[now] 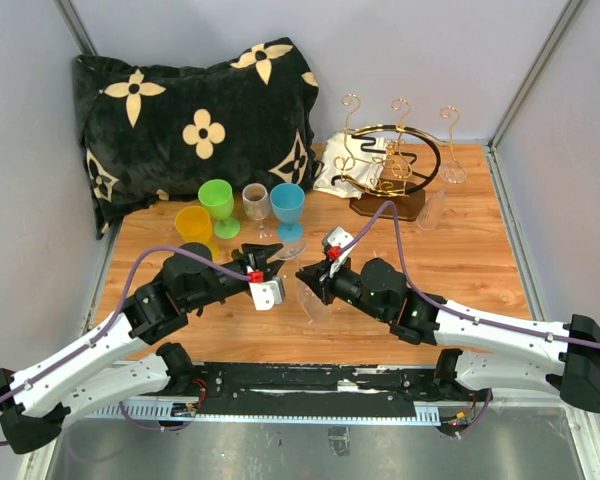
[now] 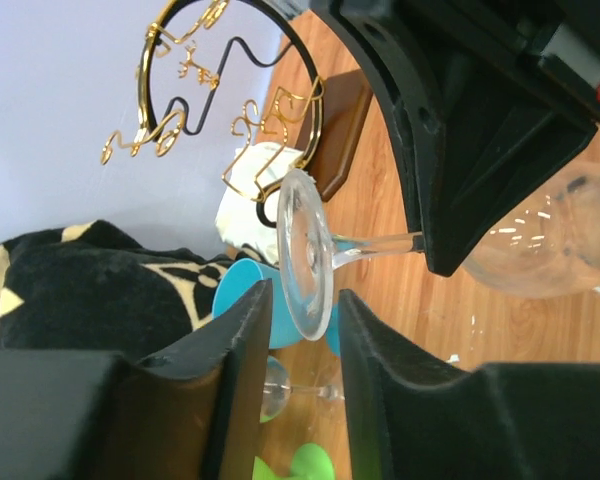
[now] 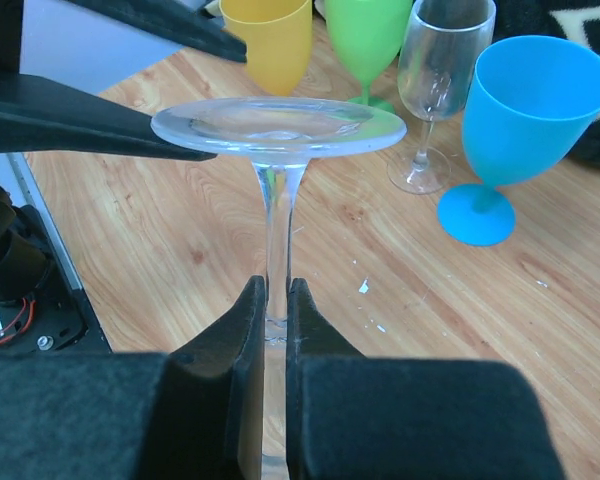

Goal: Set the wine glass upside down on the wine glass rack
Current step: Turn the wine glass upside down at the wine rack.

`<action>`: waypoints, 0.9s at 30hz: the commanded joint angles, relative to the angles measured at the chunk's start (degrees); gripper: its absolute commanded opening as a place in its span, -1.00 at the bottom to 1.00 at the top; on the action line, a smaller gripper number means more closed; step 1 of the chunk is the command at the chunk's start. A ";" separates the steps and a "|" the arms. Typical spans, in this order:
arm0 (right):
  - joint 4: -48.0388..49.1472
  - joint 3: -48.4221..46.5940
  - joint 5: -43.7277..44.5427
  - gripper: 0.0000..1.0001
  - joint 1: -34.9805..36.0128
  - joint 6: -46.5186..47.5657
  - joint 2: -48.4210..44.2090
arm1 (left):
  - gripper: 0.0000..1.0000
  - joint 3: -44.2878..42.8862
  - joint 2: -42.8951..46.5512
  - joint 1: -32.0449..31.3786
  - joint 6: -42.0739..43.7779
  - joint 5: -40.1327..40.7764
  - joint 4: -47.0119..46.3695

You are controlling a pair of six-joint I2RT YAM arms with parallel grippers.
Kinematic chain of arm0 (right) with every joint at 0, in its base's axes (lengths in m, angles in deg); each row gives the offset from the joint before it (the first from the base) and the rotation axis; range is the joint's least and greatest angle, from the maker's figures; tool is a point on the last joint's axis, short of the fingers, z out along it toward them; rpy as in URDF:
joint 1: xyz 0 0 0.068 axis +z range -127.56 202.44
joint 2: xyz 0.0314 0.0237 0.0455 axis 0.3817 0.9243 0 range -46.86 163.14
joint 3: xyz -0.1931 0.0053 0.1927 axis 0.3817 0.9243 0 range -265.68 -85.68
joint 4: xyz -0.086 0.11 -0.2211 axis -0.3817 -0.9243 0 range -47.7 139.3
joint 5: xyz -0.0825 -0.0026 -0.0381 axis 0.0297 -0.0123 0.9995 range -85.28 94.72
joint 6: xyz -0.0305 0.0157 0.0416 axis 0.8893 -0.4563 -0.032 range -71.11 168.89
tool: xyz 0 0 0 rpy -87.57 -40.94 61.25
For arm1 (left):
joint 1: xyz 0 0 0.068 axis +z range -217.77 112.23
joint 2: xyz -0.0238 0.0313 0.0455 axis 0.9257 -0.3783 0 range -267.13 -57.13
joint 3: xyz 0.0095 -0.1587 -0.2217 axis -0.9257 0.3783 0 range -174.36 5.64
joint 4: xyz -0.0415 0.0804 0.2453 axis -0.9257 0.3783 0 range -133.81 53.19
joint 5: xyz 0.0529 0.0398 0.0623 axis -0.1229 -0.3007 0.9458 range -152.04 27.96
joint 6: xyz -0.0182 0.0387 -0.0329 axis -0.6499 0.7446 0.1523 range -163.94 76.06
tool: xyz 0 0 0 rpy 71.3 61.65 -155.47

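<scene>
Top cam looks down on whole table (image 1: pixel 480 250); both wrist cams, close-up, share wine glass (image 3: pixel 278 128).

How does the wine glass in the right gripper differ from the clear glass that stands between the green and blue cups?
The wine glass is clamped at its stem by the right gripper; the clear glass stands free on the table. The wine glass is inverted, foot uppermost; the clear glass is upright on its foot. Both are transparent and stemmed.
</scene>
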State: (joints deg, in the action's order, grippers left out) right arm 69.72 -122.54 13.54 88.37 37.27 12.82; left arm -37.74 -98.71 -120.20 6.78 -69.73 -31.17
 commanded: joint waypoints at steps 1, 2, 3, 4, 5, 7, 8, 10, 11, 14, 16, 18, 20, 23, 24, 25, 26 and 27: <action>2.30 0.03 2.70 -0.99 0.87 2.29 -1.64 | -0.16 -0.22 1.53 -0.48 -2.29 -1.28 -2.37; 2.55 0.41 3.29 -0.99 0.87 2.30 -1.87 | -0.08 -0.18 1.66 -0.49 -2.66 -1.20 -2.32; 2.88 0.83 3.91 -0.99 0.87 2.23 -2.18 | -0.02 -0.14 1.84 -0.49 -3.03 -1.20 -2.23; 3.43 1.43 4.46 -0.99 0.87 2.14 -2.65 | 0.05 -0.13 2.04 -0.49 -3.48 -1.24 -2.13; 4.23 2.88 4.99 -0.98 0.87 2.05 -3.66 | 0.24 -0.13 2.34 -0.49 -4.23 -1.39 -2.10; 5.99 5.22 6.75 -0.99 0.87 1.95 -5.39 | 0.62 -0.17 3.05 -0.49 -5.27 -1.88 -2.05; 6.55 6.41 7.79 -0.99 0.87 2.02 -6.30 | 0.72 -0.21 3.47 -0.49 -5.91 -2.06 -1.97; 7.46 8.46 9.67 -0.99 0.87 2.92 -8.42 | 0.98 -0.16 4.15 -0.49 -8.13 -1.19 -2.37; 8.08 9.51 10.04 -0.99 0.87 4.33 -9.65 | 0.99 -0.09 4.48 -0.49 -9.36 -0.42 -2.81; 9.44 12.48 11.72 -0.98 0.88 8.19 -13.69 | 0.99 0.39 5.48 -0.49 -13.38 1.49 -3.32; 10.02 14.59 12.72 -0.99 0.87 11.64 -16.76 | 0.99 1.01 5.79 -0.48 -17.64 3.73 -4.79; 10.56 16.60 14.18 -0.99 0.71 14.70 -19.84 | 0.99 2.26 5.99 -0.48 -25.56 8.65 -8.48; 11.41 18.67 16.06 -0.99 0.07 15.64 -23.21 | 0.99 1.87 5.68 -0.49 -31.21 10.25 -8.44; 11.68 20.68 13.80 -0.99 -3.24 13.72 -26.54 | 0.99 1.42 5.42 -0.49 -34.97 7.57 -6.59; 11.70 21.16 12.65 -0.99 -4.70 12.98 -27.10 | 0.99 1.40 5.11 -0.49 -35.95 7.71 -6.27; 11.97 21.64 11.15 -0.99 -6.60 11.80 -27.42 | 0.99 1.47 4.88 -0.44 -37.14 8.04 -6.08; 12.52 22.13 9.20 -0.99 -8.92 10.55 -27.50 | 0.99 1.59 4.52 -0.48 -39.29 9.63 -6.34; 13.45 22.63 6.14 -0.99 -11.66 9.23 -27.36 | 0.99 1.56 3.98 -0.49 -42.52 12.14 -6.70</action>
State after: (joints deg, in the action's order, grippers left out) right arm 77.24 -101.34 25.10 83.59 49.12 -13.59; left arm -36.32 -93.73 -120.24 -24.59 -62.64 -36.02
